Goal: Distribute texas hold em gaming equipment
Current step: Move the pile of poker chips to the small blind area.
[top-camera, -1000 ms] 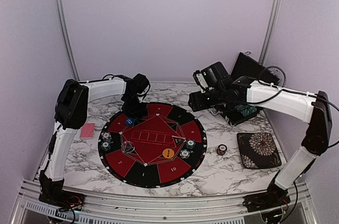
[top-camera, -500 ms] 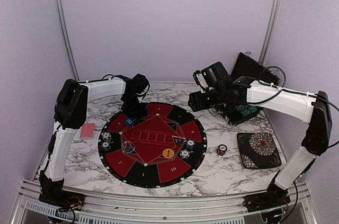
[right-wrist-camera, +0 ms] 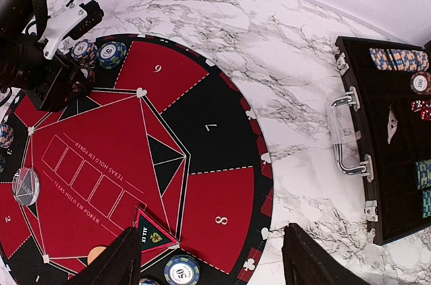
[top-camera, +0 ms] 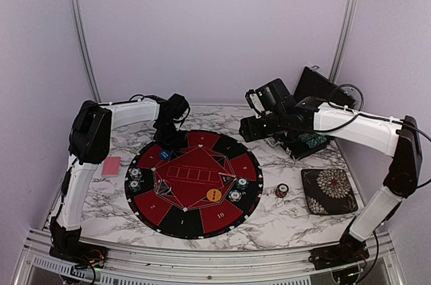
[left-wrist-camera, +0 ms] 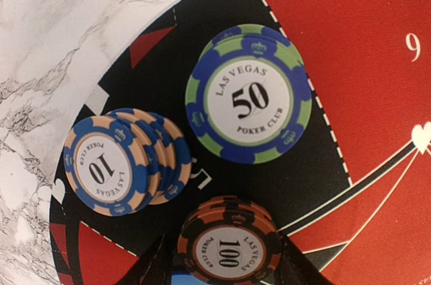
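The left gripper (left-wrist-camera: 219, 265) is spreading wider around the orange 100-chip stack (left-wrist-camera: 227, 247) between its fingers; just beyond are sitting the blue 10-chip stack (left-wrist-camera: 124, 160) and 50-chip stack (left-wrist-camera: 248, 93). The right gripper (right-wrist-camera: 209, 258) is hanging open above the round felt mat (right-wrist-camera: 202, 130).

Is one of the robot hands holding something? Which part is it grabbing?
The right gripper holds nothing. The left gripper has its fingers on either side of the orange 100 chip stack, but whether they pinch it cannot be told.
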`<state>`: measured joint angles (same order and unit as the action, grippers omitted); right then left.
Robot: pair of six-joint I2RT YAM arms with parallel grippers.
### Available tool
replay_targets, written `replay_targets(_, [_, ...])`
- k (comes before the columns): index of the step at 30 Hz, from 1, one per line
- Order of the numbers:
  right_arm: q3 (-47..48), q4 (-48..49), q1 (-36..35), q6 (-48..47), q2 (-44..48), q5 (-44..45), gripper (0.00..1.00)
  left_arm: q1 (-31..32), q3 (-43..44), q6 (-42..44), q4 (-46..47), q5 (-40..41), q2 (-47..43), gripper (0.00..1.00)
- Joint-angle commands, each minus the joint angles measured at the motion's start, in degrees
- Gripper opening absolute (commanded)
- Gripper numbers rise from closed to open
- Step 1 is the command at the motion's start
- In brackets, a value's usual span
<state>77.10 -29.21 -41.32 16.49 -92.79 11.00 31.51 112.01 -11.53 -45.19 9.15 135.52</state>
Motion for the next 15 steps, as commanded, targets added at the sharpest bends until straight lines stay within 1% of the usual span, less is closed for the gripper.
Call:
replay_targets(1, [0.9,-0.5,0.4,0.8,0.7,0.4,0.7,-0.9,-1.0,0.1,-3.6,2.0,-0.8,0.52])
replay_targets(7, [0.9,-0.5,0.4,0.9,0.9,0.5,0.69,-0.9,-1.0,-0.1,-3.6,2.1,-1.8,0.57])
replay_targets(15, [0.1,-0.7,0.4,1.3,1.5,0.8,0.7,-0.6,-0.9,-0.2,-3.5,-0.2,-4.5,0.72])
